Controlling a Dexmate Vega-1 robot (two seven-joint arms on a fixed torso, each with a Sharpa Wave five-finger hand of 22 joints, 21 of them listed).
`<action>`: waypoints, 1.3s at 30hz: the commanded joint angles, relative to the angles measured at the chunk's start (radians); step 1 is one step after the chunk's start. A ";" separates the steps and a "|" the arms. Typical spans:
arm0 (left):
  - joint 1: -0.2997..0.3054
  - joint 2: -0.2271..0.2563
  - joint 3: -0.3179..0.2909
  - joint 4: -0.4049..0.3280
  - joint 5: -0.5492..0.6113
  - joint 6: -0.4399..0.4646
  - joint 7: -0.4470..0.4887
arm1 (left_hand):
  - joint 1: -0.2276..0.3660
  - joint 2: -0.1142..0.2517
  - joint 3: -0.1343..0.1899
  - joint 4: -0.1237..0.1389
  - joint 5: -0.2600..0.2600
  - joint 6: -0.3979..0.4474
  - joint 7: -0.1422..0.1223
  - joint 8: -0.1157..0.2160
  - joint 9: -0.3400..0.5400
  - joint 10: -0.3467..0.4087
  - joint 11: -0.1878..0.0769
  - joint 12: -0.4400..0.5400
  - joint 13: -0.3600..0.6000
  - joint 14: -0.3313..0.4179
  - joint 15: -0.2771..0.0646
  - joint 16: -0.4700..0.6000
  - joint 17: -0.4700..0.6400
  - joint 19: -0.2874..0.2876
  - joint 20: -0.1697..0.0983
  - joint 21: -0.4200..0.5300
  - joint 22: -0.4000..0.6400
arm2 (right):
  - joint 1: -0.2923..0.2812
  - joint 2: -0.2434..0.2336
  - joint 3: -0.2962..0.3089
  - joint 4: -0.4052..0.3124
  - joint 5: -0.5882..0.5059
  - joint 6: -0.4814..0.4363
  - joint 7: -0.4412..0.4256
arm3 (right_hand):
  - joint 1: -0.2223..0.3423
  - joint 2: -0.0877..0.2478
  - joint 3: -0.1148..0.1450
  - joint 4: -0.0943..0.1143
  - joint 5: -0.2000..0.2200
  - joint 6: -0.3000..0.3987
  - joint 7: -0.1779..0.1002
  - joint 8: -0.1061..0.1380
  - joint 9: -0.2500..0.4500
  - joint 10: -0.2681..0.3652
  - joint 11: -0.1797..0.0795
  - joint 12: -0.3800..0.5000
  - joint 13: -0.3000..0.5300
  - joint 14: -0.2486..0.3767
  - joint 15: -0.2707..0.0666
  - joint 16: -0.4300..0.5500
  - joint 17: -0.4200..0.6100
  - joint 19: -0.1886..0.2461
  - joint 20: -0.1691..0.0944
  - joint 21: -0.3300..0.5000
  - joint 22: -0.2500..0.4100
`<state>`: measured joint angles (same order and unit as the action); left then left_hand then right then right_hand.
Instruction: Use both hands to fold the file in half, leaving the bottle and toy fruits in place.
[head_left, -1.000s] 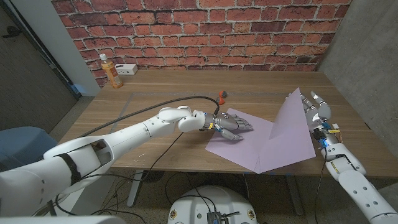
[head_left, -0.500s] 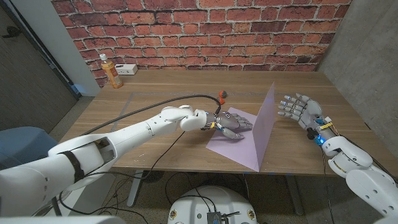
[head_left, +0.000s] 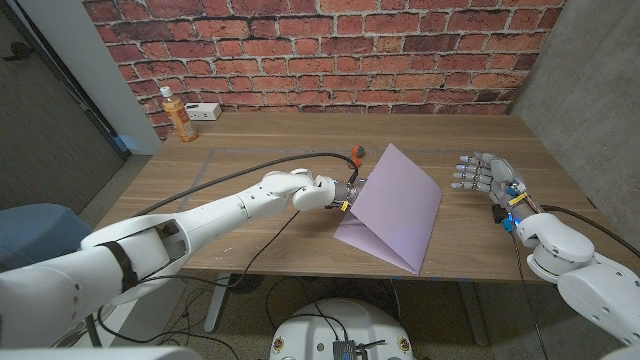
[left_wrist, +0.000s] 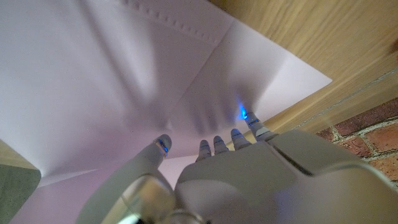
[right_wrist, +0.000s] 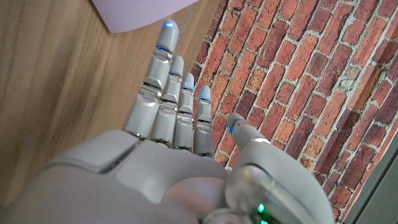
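Observation:
The lilac file (head_left: 395, 205) lies at the table's front middle, its right half tipped over leftward and hanging above the lower half. My left hand (head_left: 347, 193) reaches in between the two halves, fingers (left_wrist: 214, 144) stretched out under the raised flap (left_wrist: 124, 74). My right hand (head_left: 485, 176) hovers to the right of the file, fingers spread, touching nothing. A corner of the file (right_wrist: 143, 12) shows just beyond my right hand's fingertips (right_wrist: 168, 28). The orange bottle (head_left: 180, 115) stands at the far left. A red toy fruit (head_left: 357, 155) lies just behind the file.
A small white box (head_left: 208, 110) sits beside the bottle near the brick wall. A black cable (head_left: 260, 165) runs along my left arm over the table. The table's front edge (head_left: 300, 275) lies close below the file's fold.
The file's right half swung from the right, through upright, to lean left over my left hand. My right hand let it go and stays open to the right.

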<state>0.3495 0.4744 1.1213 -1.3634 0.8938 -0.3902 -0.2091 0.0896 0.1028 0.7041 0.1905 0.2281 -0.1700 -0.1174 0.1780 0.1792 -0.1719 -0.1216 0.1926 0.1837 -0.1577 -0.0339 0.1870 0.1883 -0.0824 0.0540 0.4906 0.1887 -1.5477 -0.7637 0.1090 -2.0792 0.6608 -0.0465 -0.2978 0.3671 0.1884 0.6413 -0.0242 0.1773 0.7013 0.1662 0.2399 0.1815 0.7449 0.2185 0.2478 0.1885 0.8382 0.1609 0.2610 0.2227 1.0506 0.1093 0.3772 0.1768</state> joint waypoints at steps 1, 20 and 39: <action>0.008 0.001 -0.003 -0.026 0.001 0.036 -0.008 | -0.008 0.095 0.006 0.001 0.002 -0.053 0.003 0.004 0.001 -0.066 0.004 0.005 0.005 -0.010 -0.037 0.004 0.002 0.006 -0.002 0.006 0.003 | 0.002 -0.136 -0.024 -0.046 -0.207 -0.089 0.007 | 0.096 0.000 0.061 -0.068 0.012 0.188 -0.025 0.019 0.002 0.090 -0.027 0.006 0.004 -0.033 -0.033 -0.005 0.021 -0.082 -0.001 -0.048 0.004; 0.009 0.003 -0.032 -0.053 -0.006 0.101 0.015 | -0.008 0.088 0.015 -0.006 0.001 -0.005 0.010 0.019 0.001 -0.011 0.033 0.024 0.004 0.026 -0.032 0.014 -0.002 0.028 -0.002 0.012 0.002 | 0.129 -0.320 -0.145 -0.157 -0.379 -0.338 0.105 | 0.240 -0.041 0.116 -0.163 0.011 0.382 -0.022 0.002 -0.004 0.211 -0.044 0.005 0.001 -0.119 -0.107 -0.044 0.007 -0.189 -0.021 -0.110 0.003; -0.007 0.005 -0.043 -0.044 -0.004 0.071 0.100 | -0.002 0.088 0.029 -0.013 0.001 0.050 0.011 0.028 0.000 0.042 0.044 0.036 0.002 0.066 -0.034 0.018 -0.007 0.056 -0.001 0.018 0.001 | 0.337 -0.347 -0.420 -0.127 -0.592 -0.337 0.149 | 0.297 -0.063 0.149 -0.159 0.004 0.305 -0.064 -0.055 -0.002 0.153 -0.078 -0.040 0.000 -0.208 -0.169 -0.075 -0.035 -0.294 -0.039 -0.167 -0.002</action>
<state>0.3500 0.4764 1.0880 -1.4090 0.8879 -0.2978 -0.1859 0.0897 0.1029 0.7229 0.1782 0.2280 -0.1332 -0.1066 0.1966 0.1768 -0.1455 -0.0795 0.2196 0.1837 -0.1015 -0.0356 0.2011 0.1812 -0.0372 0.0484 0.5030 0.1906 -1.3736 -1.0827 -0.1043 -2.2188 0.1642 -0.3575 -0.1844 0.6532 0.1319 0.7800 -0.1848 0.1855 0.9965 0.1122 0.1842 0.1768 0.8891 0.1480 0.2033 0.1860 0.6038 0.0048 0.1770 0.1905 0.7427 0.0787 0.2090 0.1720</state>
